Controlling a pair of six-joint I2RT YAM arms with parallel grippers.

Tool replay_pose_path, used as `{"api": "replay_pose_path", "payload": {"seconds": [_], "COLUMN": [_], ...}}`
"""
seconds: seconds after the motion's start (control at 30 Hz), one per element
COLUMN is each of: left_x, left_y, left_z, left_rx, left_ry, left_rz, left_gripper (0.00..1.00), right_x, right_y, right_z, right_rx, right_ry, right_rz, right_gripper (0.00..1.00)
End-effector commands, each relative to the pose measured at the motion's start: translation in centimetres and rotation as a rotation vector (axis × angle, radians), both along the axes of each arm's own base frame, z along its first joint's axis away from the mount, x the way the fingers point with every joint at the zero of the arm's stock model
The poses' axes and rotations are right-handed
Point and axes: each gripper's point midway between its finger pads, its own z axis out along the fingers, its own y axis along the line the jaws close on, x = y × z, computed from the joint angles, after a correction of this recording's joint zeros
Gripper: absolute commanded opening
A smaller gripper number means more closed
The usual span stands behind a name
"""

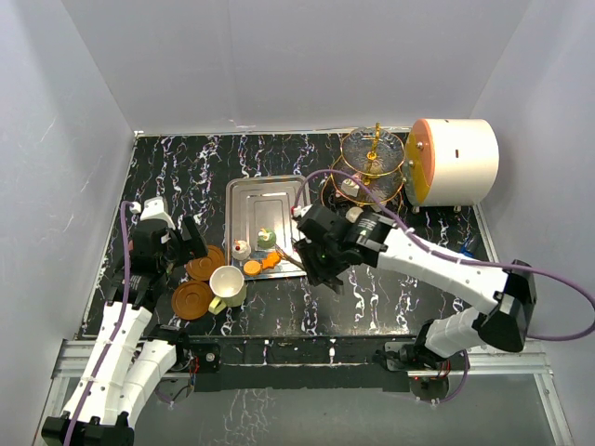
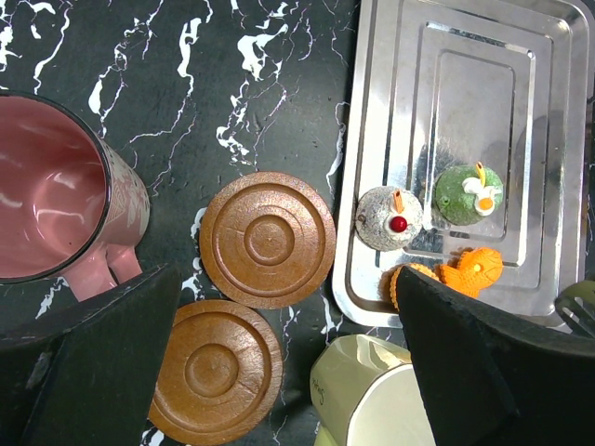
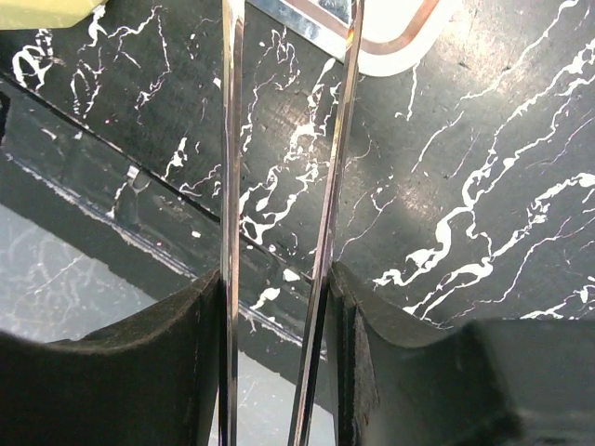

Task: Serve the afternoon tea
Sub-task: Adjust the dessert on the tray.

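Observation:
My left gripper (image 1: pixel 174 243) is open and empty; in its wrist view (image 2: pixel 288 372) it hangs over two brown saucers (image 2: pixel 268 239) (image 2: pixel 214 370). The pink cup (image 2: pixel 51 200) stands left of them. The cream cup (image 2: pixel 372 395) stands upright at the lower right. A white cake (image 2: pixel 390 217), a green cake (image 2: pixel 468 193) and orange cakes (image 2: pixel 469 268) sit on the steel tray (image 2: pixel 474 56). My right gripper (image 3: pixel 276 279) is shut on steel tongs (image 3: pixel 230 139), near the tray's front corner (image 1: pixel 316 260). The three-tier glass stand (image 1: pixel 372 167) is at the back right.
The big white cylinder with an orange end (image 1: pixel 456 160) lies right of the stand. The tray's near corner (image 3: pixel 390 46) shows at the top of the right wrist view, with the table's front edge (image 3: pixel 112 214) below it. Grey walls enclose the table.

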Motion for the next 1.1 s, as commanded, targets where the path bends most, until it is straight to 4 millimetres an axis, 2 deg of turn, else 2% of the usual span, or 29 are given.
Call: {"api": "replay_pose_path", "payload": {"seconds": [0.0, 0.4, 0.6, 0.83, 1.07], "left_x": [0.0, 0.0, -0.2, -0.5, -0.8], "left_y": [0.2, 0.2, 1.0, 3.1, 2.7], "left_z": [0.5, 0.8, 1.5, 2.8, 5.8], "left_rx": [0.005, 0.003, 0.009, 0.018, -0.013], "left_ry": [-0.014, -0.025, -0.043, -0.082, -0.243], "left_rz": [0.01, 0.008, 0.066, 0.219, 0.173], "left_gripper": [0.99, 0.99, 0.99, 0.99, 0.99], "right_x": [1.7, 2.2, 2.7, 3.3, 3.9], "right_y": [1.5, 3.5, 4.3, 5.0, 5.5], "right_z": [2.0, 0.6, 0.6, 0.2, 0.8], "right_rx": [-0.01, -0.043, -0.021, -0.023, -0.011], "right_ry": [-0.13, -0.145, -0.164, -0.179, -0.209], "right_rz": [-0.037, -0.014, -0.012, -0.006, 0.0], "right_gripper": [0.4, 0.39, 0.39, 0.39, 0.4]}}
